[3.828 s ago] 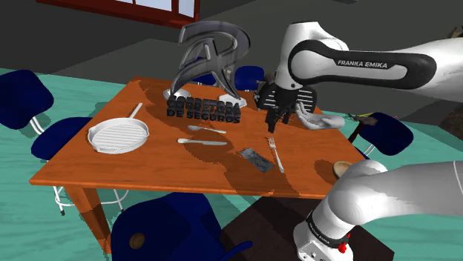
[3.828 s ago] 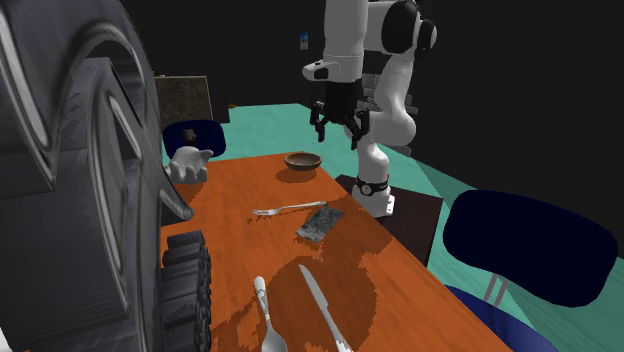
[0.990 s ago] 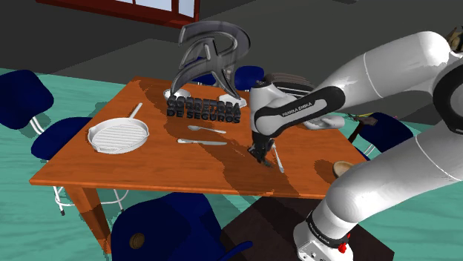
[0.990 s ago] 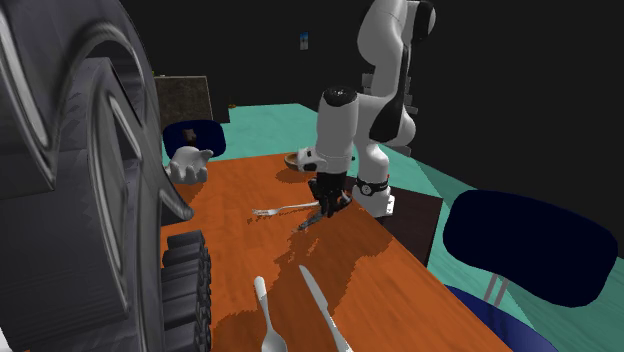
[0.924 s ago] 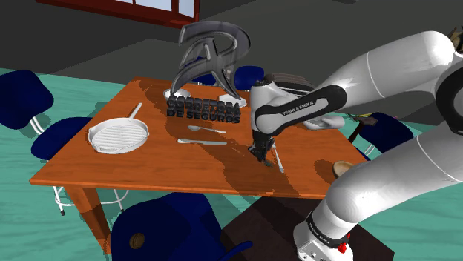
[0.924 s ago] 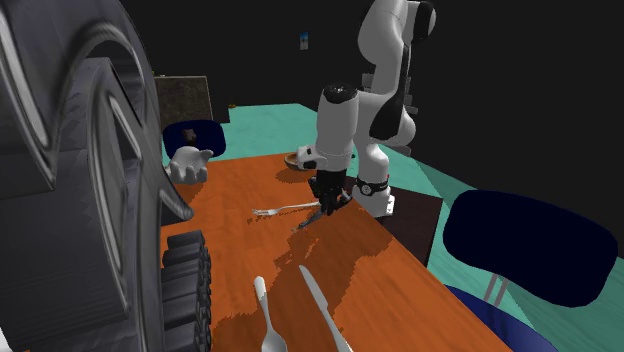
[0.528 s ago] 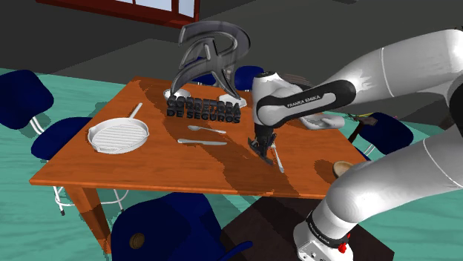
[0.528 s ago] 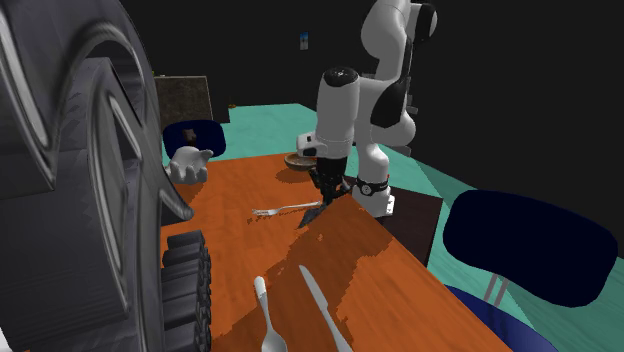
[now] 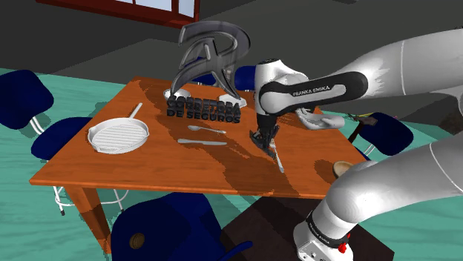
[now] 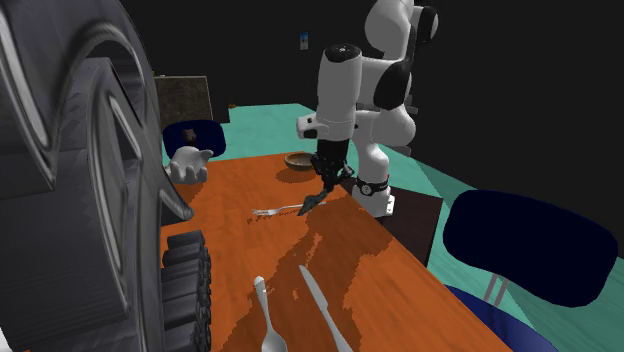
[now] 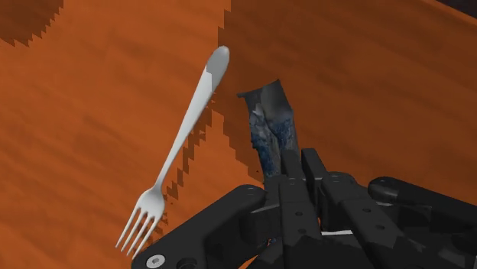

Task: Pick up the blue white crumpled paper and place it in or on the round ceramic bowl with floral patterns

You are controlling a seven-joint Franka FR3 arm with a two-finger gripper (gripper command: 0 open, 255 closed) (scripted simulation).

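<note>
Gripper (image 11: 294, 170) pinches the crumpled paper (image 11: 269, 122), one end apparently hidden between its black jaws.

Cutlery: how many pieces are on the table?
3. A spoon and a knife lie side by side before the lettered sculpture; a fork lies to their right in the shoulder view. More may be hidden.

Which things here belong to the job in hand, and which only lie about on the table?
Job in hand: black two-finger gripper, shut on the blue-grey crumpled paper; small round brown bowl.

Lying about: silver fork, silver knife, silver spoon, white ridged pan, dark grey lettered sculpture, white hand-shaped figure.
</note>
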